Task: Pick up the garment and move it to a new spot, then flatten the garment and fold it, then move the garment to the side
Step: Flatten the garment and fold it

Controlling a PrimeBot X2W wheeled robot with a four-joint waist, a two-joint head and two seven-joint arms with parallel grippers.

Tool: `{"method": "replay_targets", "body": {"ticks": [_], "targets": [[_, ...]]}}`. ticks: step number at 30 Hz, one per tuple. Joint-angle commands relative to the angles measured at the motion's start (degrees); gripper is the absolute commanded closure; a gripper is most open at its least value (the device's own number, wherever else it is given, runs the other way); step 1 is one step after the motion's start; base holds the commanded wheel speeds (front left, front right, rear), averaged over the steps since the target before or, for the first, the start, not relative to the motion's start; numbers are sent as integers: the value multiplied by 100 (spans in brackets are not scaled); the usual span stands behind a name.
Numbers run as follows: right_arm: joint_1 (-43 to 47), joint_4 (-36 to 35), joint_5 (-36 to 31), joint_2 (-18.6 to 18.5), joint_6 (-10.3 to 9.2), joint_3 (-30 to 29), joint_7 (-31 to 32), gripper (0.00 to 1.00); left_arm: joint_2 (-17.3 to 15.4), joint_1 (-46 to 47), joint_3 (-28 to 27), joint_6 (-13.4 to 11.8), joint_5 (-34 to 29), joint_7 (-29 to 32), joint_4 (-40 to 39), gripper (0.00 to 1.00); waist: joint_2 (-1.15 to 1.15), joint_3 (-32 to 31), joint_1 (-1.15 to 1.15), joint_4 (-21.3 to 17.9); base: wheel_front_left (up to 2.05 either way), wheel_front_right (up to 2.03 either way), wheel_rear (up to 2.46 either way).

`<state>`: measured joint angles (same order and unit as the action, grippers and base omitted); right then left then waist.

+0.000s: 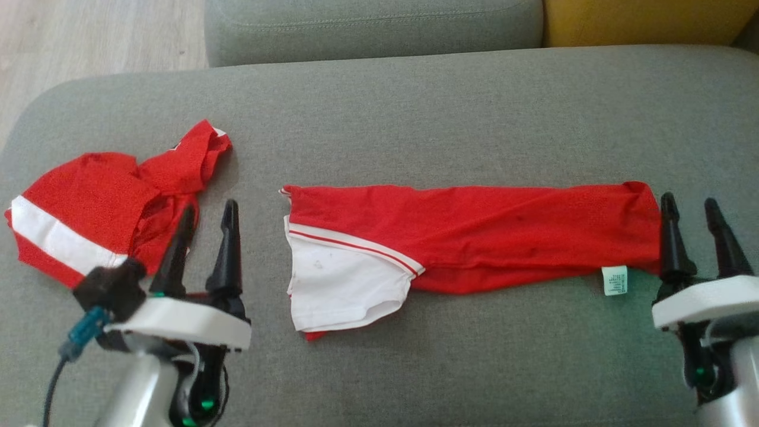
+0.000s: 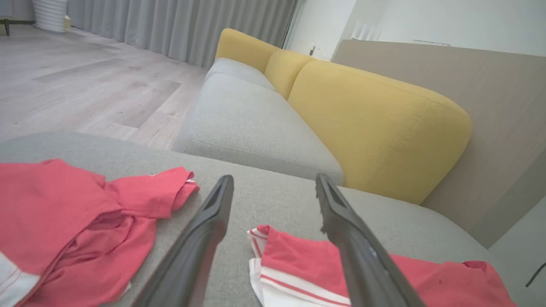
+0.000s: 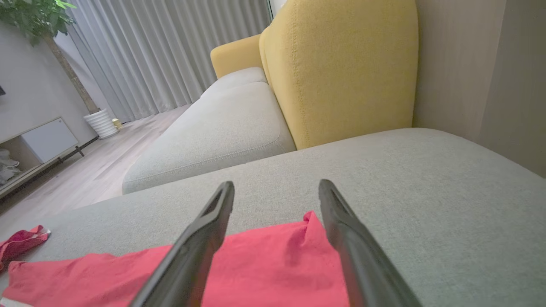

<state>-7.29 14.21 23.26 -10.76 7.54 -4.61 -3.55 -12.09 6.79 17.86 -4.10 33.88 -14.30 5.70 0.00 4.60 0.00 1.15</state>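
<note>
The garment (image 1: pixel 474 231) is red with a white, red-striped panel at its left end. It lies folded into a long strip across the grey cushion (image 1: pixel 415 107), with a small white label by its right end. My left gripper (image 1: pixel 208 206) is open just left of the garment's white end, holding nothing. In the left wrist view the open left gripper (image 2: pixel 273 178) hovers over the garment's (image 2: pixel 294 260) striped corner. My right gripper (image 1: pixel 688 201) is open at the garment's right edge. In the right wrist view the red cloth (image 3: pixel 264 264) lies under and between the open fingers of the right gripper (image 3: pixel 276 184), not gripped.
A second red garment (image 1: pixel 89 207) with a white band lies crumpled at the cushion's left, close to my left gripper; it also shows as a red heap (image 2: pixel 64 221). A grey sofa seat (image 1: pixel 373 26) and yellow backrest (image 1: pixel 640 21) lie beyond. Wooden floor (image 1: pixel 89 47) is at far left.
</note>
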Motion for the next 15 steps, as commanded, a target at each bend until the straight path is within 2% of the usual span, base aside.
{"method": "replay_targets", "body": {"ticks": [1, 8, 15], "targets": [[-96, -221, -69, -36, -5, 62, -51, 0, -6, 212, -333, 86, -106, -69, -149, 0, 0, 11, 0, 0, 0, 0, 0], [-333, -8, -212, 128, -5, -256, 202, 0, 430, 249, -829, 697, -751, -69, 103, 0, 0, 206, 0, 32, 0, 0, 0], [-922, 843, -441, 531, -5, -1065, 956, 0, 629, 415, -1016, 982, -1028, -70, 285, 0, 0, 549, 0, 103, 0, 0, 0]]}}
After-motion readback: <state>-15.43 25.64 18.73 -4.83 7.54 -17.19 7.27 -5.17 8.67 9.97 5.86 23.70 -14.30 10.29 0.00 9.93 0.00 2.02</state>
